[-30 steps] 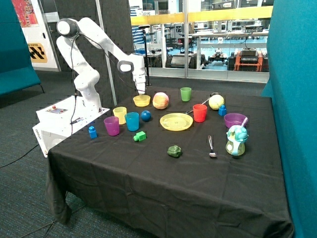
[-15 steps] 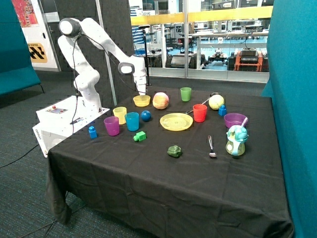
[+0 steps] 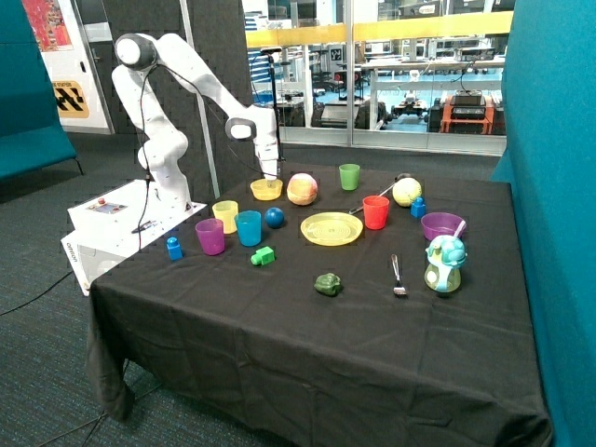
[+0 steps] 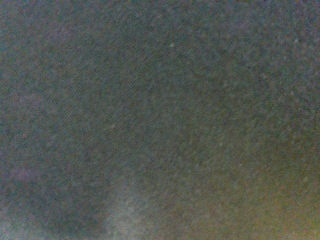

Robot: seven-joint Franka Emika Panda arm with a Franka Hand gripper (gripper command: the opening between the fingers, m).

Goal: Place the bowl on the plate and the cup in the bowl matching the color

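hand (image 3: 269, 173) positioned right above bowl (image 3: 266, 189), grip state can't be told (wrist view murky) | plate (image 3: 331, 228) bare | cup (image 3: 225, 215) beside purple cup (image 3: 210, 236) on desk (image 3: 307, 326)

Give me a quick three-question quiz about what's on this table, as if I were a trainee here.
1. True or false: the yellow bowl already sits on the yellow plate.
2. Which cup stands closest to the yellow cup: A) green cup, B) purple cup, C) red cup?
3. What is the gripper hanging over?

Key
1. False: the bowl stands on the cloth beside the pale ball, apart from the plate.
2. B.
3. The yellow bowl; the pictures do not show how the jaws stand.
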